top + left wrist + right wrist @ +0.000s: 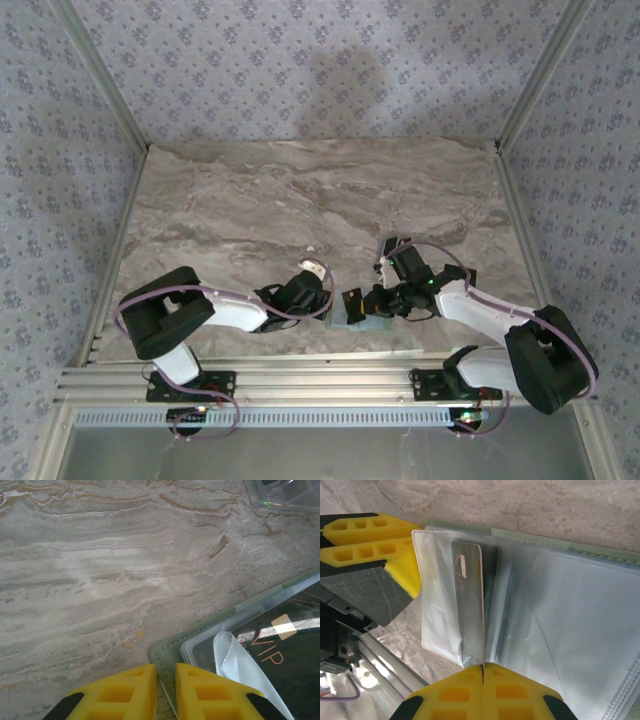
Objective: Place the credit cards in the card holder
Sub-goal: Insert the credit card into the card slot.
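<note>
The card holder (352, 310) lies open near the table's front edge, between my two grippers. Its pale green corner (170, 652) runs between the yellow fingers of my left gripper (165, 690), which is shut on it. A dark credit card (285, 652) marked VIP sits in one of its clear sleeves. My right gripper (483, 672) is shut on the end of another credit card (470, 590), a grey one held on edge, with its far end among the holder's clear sleeves (560, 625). The left gripper's fingers (365, 545) pinch the holder's left edge.
The holder rests on a marble-patterned table (300, 200). A ribbed aluminium rail (300, 375) runs along the near edge right in front of it. Patterned walls (60, 200) close in the left, right and far sides. The right arm's body (470, 305) stands just right of the holder.
</note>
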You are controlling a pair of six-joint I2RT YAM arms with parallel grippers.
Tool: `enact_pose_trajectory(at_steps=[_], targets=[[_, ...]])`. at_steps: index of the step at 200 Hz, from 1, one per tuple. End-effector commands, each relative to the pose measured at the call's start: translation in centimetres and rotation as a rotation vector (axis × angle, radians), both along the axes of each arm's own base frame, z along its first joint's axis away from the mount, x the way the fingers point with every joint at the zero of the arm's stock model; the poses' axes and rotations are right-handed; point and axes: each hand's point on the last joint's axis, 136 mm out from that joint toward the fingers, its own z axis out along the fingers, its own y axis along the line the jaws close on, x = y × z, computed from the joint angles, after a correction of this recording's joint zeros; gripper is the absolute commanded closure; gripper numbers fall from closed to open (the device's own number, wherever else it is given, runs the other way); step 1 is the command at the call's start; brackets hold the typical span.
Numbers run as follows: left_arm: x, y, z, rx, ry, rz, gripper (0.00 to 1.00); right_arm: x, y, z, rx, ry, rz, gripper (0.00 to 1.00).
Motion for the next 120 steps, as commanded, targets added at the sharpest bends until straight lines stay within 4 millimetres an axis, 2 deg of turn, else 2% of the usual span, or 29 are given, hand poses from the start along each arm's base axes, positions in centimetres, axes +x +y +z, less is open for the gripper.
enact_pose_trajectory(at_steps=[1,72,120], targets=[[-4.9,2.6,-6.0,0.156,0.205,-0.095,0.82,0.4,-0.9,-0.4,-0.073,-0.039,-0.007,1.00],[-4.9,2.7,-5.9,0.156,0.203,-0.093,0.82,1.2,-2.3,-0.6,-0.165,-0.097,-0.033,1.00],[-4.9,2.7,-6.0,0.156,0.205,-0.090,0.82,0.8,-1.0,-0.3,-0.172,-0.131,0.016,1.00]])
